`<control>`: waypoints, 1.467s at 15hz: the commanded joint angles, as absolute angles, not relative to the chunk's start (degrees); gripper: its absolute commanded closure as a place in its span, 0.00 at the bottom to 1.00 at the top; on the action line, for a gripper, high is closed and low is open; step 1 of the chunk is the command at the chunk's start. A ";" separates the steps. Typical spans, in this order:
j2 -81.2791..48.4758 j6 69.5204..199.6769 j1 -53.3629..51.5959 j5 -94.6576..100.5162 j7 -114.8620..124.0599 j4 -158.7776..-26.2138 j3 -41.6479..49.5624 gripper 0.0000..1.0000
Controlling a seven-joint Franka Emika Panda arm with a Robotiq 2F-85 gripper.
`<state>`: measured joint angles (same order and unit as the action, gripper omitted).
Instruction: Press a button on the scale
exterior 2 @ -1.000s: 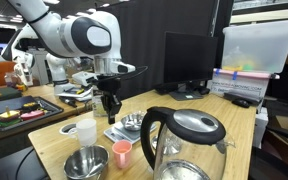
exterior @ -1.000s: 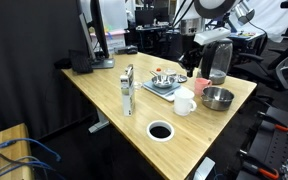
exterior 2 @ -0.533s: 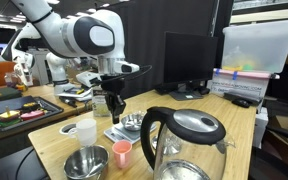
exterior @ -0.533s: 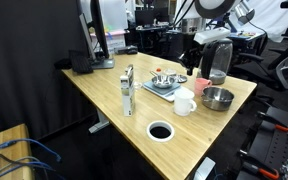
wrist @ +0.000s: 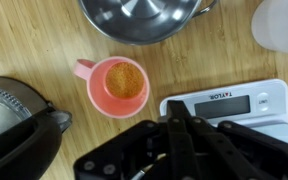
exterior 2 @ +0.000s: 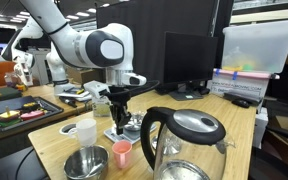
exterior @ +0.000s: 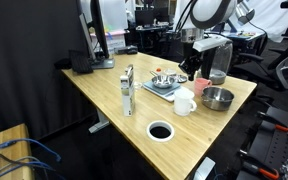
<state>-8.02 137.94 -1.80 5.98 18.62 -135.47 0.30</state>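
Note:
The scale is a flat silver-grey slab with a display marked TAYLOR and small round buttons to the display's right. It lies on the wooden table in both exterior views. My gripper is shut and empty, its two black fingers pressed together. Its tip hangs above the table by the scale's edge, left of the display. It does not touch the scale. In both exterior views the gripper points straight down beside the scale.
A pink cup stands just beside the scale. A steel bowl, a white mug and a black-and-steel kettle crowd around it. A round cable hole is near the table's front edge.
The arm has lowered and shifted sideways, bringing the shut gripper down close beside the scale. Nothing on the table has moved.

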 commanded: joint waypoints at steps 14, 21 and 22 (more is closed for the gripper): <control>-17.74 134.77 -1.52 -0.30 11.60 -126.40 0.70 1.00; -19.68 133.98 -1.68 -0.12 11.61 -125.16 0.78 1.00; -19.81 133.84 -1.69 -0.12 11.59 -125.00 0.77 1.00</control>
